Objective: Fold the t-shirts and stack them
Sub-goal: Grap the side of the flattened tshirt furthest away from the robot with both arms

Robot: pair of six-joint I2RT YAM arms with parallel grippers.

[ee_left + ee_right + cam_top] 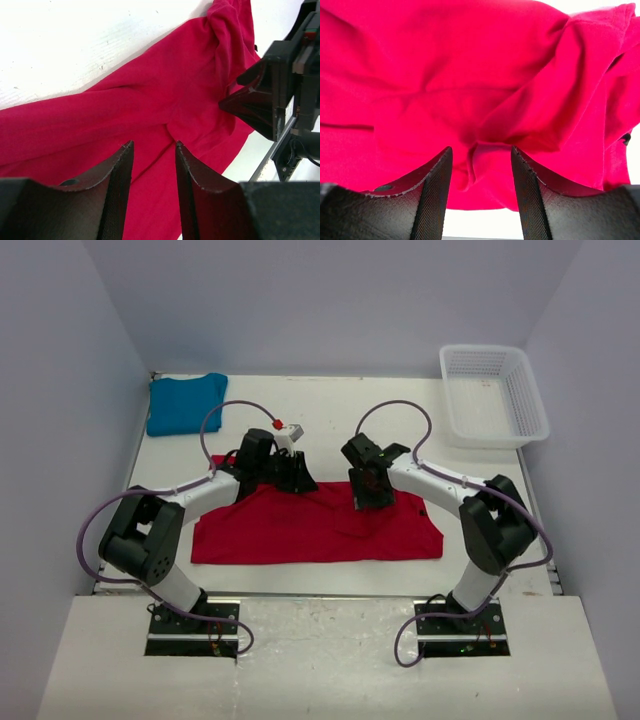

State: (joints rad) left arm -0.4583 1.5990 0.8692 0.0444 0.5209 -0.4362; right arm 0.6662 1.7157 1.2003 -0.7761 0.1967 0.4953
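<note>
The red t-shirt (310, 525) lies spread across the middle of the table, its far edge bunched up. The teal-blue t-shirt (185, 402) lies folded at the back left corner. My left gripper (297, 476) is at the red shirt's far edge, left of centre. In the left wrist view it (154, 150) is open just above the red cloth (150, 95). My right gripper (371, 492) is over the far edge, right of centre. In the right wrist view it (481, 156) is open, with a raised fold of red cloth (490, 165) between the jaws.
A white mesh basket (493, 395) stands at the back right corner. The right gripper's black body (272, 97) shows close by in the left wrist view. Bare white table (330, 410) lies behind the red shirt.
</note>
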